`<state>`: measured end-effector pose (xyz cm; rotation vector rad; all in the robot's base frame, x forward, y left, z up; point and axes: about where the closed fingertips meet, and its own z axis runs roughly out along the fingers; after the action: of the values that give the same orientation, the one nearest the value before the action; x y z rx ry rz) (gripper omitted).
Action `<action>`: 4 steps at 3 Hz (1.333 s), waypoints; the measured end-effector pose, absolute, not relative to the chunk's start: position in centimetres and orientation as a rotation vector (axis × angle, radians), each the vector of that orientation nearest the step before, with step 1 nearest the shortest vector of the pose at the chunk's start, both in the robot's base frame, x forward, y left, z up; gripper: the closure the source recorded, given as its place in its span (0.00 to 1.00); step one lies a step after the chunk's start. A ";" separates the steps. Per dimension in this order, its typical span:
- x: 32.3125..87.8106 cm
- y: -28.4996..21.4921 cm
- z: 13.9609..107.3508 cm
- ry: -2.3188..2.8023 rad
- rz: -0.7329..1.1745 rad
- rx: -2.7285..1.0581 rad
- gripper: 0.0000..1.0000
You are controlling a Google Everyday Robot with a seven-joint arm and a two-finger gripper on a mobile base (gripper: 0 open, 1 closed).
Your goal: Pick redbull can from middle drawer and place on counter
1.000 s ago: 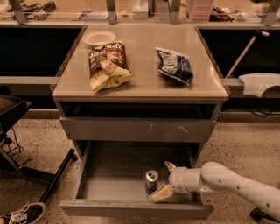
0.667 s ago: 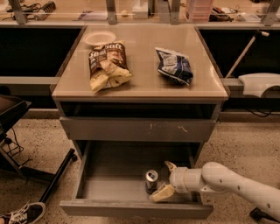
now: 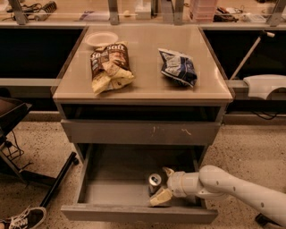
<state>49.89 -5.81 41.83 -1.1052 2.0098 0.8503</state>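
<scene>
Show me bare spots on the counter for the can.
Bare: the counter's middle strip between brown bag and blue bag, and its back right corner. Crowded: back left, by the plate. The gripper is in the drawer, open beside the can.

Speckled floor (image 3: pixel 259 143), black chair base (image 3: pixel 60 179) left, cluttered tan ledge (image 3: pixel 67 13) behind

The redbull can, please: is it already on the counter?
No, the redbull can stands in the middle drawer, beside the open gripper.

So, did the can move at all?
No. The can sits at the same spot near the front wall of the drawer, with the end effector right beside it.
</scene>
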 end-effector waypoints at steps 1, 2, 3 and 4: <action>49.9 -5.8 41.8 2.010 0.850 -1.105 0.00; 49.9 -5.8 41.8 2.010 0.850 -1.105 0.19; 49.9 -5.8 41.8 2.010 0.851 -1.105 0.42; 49.9 -5.8 41.8 2.010 0.850 -1.105 0.65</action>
<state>49.89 -5.80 41.83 -1.1053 2.0097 0.8504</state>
